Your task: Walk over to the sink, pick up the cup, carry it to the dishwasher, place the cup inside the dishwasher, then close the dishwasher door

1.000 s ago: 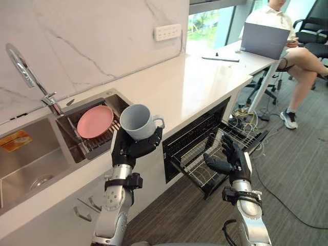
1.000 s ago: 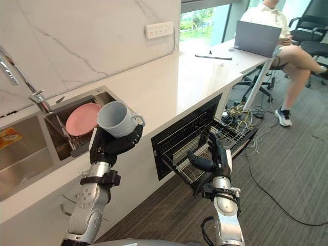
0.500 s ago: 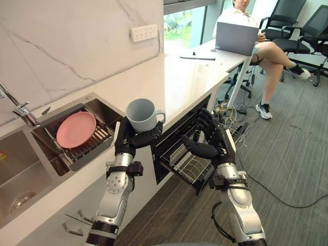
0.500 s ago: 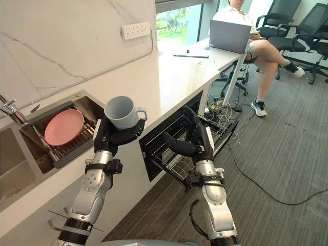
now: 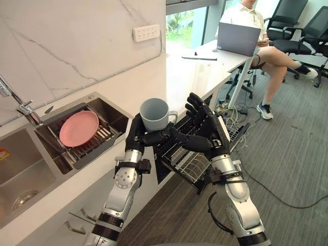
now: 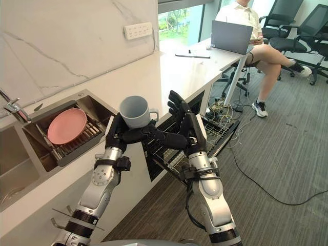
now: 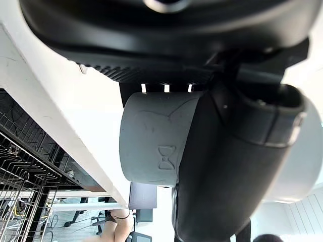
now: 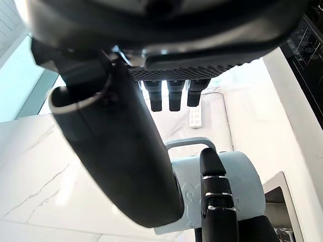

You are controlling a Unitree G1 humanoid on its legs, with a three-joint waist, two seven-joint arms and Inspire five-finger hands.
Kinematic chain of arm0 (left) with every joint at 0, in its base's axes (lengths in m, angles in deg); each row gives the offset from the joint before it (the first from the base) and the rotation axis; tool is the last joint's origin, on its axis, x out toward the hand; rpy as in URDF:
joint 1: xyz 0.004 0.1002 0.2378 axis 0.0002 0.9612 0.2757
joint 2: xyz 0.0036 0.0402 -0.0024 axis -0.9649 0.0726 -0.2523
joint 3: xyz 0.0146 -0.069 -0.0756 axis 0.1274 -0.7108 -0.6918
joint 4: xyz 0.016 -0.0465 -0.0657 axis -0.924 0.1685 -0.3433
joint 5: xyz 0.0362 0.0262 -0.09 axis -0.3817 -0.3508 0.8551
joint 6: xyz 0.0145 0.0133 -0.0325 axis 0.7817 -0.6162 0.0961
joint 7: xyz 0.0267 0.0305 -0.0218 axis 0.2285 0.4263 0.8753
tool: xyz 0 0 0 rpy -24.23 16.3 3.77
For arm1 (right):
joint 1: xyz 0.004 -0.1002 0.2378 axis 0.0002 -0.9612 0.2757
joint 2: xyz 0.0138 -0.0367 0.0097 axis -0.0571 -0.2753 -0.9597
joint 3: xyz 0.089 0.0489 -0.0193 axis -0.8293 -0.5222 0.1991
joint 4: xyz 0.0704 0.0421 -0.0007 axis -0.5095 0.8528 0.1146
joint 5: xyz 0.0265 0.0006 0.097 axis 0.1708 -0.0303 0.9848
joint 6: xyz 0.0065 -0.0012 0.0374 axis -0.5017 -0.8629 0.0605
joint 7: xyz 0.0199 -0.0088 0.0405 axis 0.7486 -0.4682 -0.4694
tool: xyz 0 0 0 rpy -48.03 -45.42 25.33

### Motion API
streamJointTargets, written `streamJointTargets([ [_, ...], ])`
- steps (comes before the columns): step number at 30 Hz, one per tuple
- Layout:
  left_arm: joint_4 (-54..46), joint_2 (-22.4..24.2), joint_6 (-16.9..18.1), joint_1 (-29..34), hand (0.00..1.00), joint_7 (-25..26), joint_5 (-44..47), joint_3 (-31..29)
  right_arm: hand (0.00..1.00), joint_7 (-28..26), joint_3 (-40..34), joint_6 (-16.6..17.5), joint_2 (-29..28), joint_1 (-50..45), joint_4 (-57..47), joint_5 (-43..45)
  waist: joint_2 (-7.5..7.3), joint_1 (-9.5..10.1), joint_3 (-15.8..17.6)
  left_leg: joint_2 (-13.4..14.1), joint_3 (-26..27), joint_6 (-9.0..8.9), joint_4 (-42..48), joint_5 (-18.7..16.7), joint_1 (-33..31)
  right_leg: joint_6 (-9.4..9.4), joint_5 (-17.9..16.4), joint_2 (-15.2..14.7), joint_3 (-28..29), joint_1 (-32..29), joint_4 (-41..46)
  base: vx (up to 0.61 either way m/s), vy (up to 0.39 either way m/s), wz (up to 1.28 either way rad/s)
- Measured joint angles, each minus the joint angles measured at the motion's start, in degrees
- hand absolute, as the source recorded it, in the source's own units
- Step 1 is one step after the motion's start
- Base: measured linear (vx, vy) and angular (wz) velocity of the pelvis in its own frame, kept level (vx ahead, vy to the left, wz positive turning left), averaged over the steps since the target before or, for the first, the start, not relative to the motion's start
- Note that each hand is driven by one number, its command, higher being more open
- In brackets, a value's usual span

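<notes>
Above the front edge of the table (image 5: 154,77), just over the open dishwasher, the left hand (image 5: 137,137) holds the grey-blue cup (image 5: 154,114) upright, mouth up, its handle pointing toward the right hand. The left hand's fingers and thumb are clamped round the lower part of the cup; the left wrist view shows the thumb (image 7: 227,151) lying across the cup's wall.

The right hand (image 5: 206,134) is raised just beside the cup on its handle side, fingers straight and spread apart, holding nothing. Its thumb reaches toward the left hand's fingers below the cup; whether they touch cannot be told.

Below both hands the dishwasher's wire rack (image 5: 188,167) is pulled out over the floor.

Toward the table's left end, the sink (image 5: 31,171) has a drain tray (image 5: 100,143) with a pink plate (image 5: 79,128) leaning in it, well apart from the cup. A tap (image 5: 21,105) stands at the back edge beside the sink.

At the table's far right end a person (image 5: 269,48) sits in a chair behind an open laptop (image 5: 237,38).
</notes>
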Motion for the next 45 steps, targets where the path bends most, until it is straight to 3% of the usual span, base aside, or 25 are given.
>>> streamJointTargets([
  [18,0.0,0.09,-0.59,-0.99,0.3,-0.95,-1.76,5.44,0.9,0.81,2.7,0.85,1.33,3.97,3.69,-0.14,-0.01,0.06,-2.36,-1.04,-2.66,0.37,-1.66,2.75,-0.41,-0.07,-0.09,-0.68,-2.73,-0.33,0.01,-0.03,-0.004,0.08],
  [19,0.0,-0.01,-0.6,-0.99,0.3,-0.95,-1.76,5.67,0.3,0.81,2.7,0.87,1.41,3.97,3.93,-0.13,-0.01,0.06,-2.71,-1.08,-2.89,0.38,-1.66,2.87,-0.57,-0.08,-0.08,-0.74,-2.96,-0.37,-0.05,-0.02,0.0,0.14],
  [38,-0.53,-0.85,-2.18,-4.14,0.3,-1.05,-1.69,8.86,0.3,0.73,0.92,3.23,2.96,3.86,5.89,5.57,-0.76,0.0,-4.0,-1.27,-3.97,0.51,-1.51,3.38,-1.39,-0.26,0.18,-1.06,-4.19,-0.39,-0.56,-0.01,0.0,0.02],
  [39,-0.53,-0.85,-2.21,-4.14,0.9,-1.13,-1.7,8.96,0.3,0.72,0.88,3.43,2.96,3.64,5.89,5.57,-0.81,0.02,-3.99,-1.3,-4.01,0.51,-1.4,3.38,-1.4,-0.25,0.18,-1.1,-4.23,-0.38,-0.56,0.0,0.0,0.0],
  [45,-0.57,-0.85,-2.28,-4.12,0.9,-2.41,-1.77,9.75,0.3,-0.27,-1.16,4.04,1.97,2.08,5.88,5.49,-1.15,0.09,-3.96,-1.48,-4.06,0.56,-1.4,3.41,-1.42,-0.26,0.15,-1.3,-4.3,-0.35,-0.56,0.0,0.0,0.0],
])
